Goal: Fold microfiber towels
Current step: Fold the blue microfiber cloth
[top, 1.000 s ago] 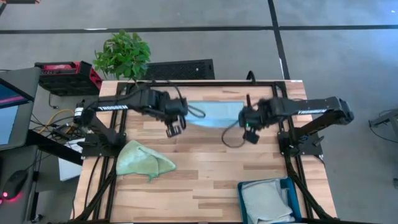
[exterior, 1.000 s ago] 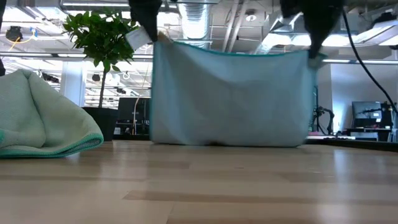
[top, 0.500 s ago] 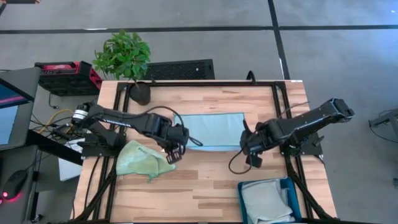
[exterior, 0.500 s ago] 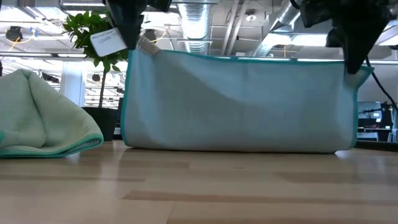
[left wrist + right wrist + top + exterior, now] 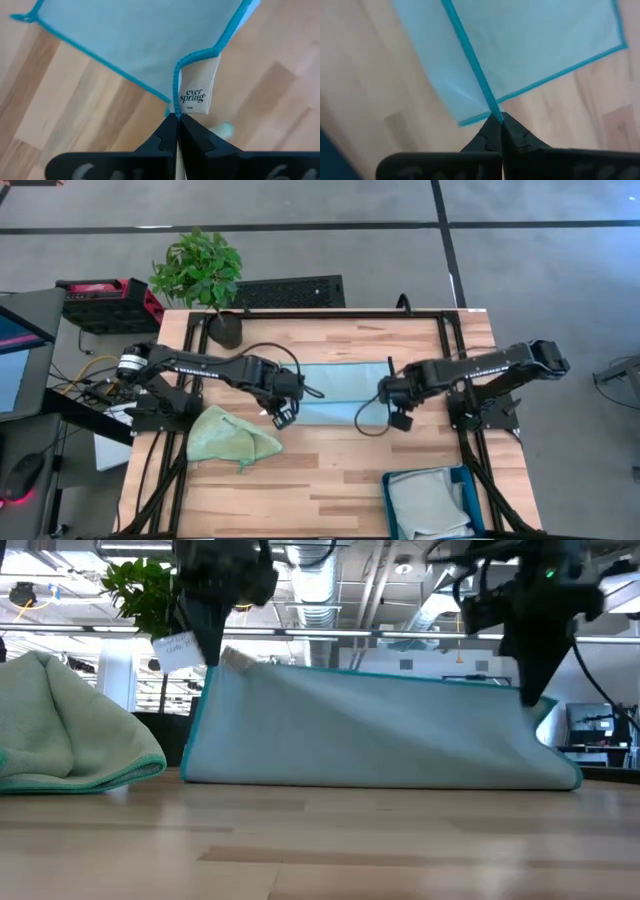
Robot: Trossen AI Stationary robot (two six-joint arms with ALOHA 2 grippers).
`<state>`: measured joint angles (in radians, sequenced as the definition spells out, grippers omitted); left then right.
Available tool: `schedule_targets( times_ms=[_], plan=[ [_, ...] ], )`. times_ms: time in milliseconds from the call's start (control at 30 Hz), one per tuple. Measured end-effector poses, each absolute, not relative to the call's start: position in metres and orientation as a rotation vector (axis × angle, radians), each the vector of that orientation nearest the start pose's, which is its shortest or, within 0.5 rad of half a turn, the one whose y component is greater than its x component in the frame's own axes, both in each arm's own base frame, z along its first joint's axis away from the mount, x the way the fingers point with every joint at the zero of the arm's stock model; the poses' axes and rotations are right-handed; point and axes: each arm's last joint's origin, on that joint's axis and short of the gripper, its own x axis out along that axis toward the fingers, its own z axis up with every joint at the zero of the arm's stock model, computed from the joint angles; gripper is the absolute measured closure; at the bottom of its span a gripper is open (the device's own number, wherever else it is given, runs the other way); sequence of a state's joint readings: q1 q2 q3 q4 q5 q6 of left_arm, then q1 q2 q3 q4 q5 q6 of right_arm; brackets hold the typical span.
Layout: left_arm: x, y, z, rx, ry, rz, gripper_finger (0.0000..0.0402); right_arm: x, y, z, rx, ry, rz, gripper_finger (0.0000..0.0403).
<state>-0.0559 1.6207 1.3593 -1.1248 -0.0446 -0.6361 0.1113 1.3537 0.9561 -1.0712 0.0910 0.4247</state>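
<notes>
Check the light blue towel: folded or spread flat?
Mid-fold: light blue towel doubled over, left claw and right claw pinching its corners.

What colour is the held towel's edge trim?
Teal trim on the light blue towel; clearest in the right wrist view.

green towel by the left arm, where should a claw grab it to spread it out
The green towel lies crumpled in a heap, so a corner is best. One pointed corner sticks out flat on the wood toward the table's front edge; coming down from above onto it looks cleanest. Both claws are shut on the blue towel now.
</notes>
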Motion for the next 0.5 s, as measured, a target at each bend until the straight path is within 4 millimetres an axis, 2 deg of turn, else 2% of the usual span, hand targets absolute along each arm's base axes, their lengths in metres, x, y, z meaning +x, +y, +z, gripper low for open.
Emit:
schedule_targets(
  times_ms=[233,500],
  plan=[
    [0.298,0.013,0.243,-0.485,1.353,0.511,0.0401,0.227,-0.015,0.217,0.213,1.367,-0.341,0.0397],
    [0.297,0.047,0.231,-0.489,1.294,0.555,0.0401,0.226,-0.05,0.213,0.255,1.341,-0.415,0.0397]
  ],
)
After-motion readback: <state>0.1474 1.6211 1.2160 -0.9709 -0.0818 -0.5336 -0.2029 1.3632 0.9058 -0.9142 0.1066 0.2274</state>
